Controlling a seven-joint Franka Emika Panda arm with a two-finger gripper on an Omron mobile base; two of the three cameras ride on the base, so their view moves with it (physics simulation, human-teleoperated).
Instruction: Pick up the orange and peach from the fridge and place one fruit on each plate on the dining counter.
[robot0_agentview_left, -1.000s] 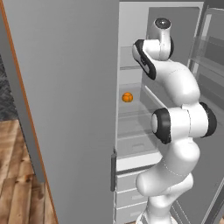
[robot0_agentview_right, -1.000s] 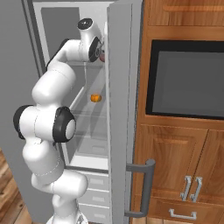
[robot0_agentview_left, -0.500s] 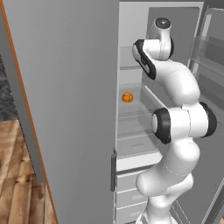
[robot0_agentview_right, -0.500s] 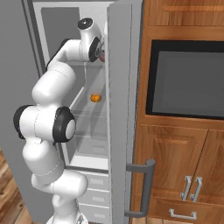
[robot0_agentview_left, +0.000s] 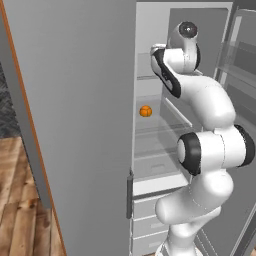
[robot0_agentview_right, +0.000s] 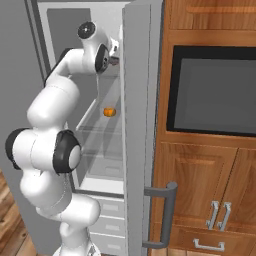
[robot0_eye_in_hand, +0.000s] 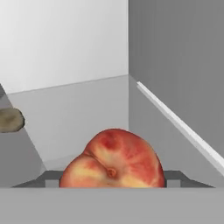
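Inside the fridge (robot0_agentview_left: 90, 125), on its upper shelf, the arm reaches in with its wrist bent toward the rear wall. In the left base view the tall grey door stands open at the left, and the orange (robot0_agentview_left: 145, 111) sits on a clear glass shelf in the middle of the white interior, below and to the left of the arm's upper joints. In the right base view the same orange (robot0_agentview_right: 109, 112) lies on that shelf, just left of the near door's edge and lower than the hand. In the hand view a small brownish lump (robot0_eye_in_hand: 10, 120) sits at the far left on the pale shelf floor; what it is I cannot tell. The peach (robot0_eye_in_hand: 113, 159) lies dead centre and close against the tool (robot0_eye_in_hand: 113, 177), its cleft and stem dimple facing the camera, with a dark fingertip (robot0_eye_in_hand: 50, 178) showing at either flank. Whether the tool is clamped on the fruit or merely set around it I cannot tell.
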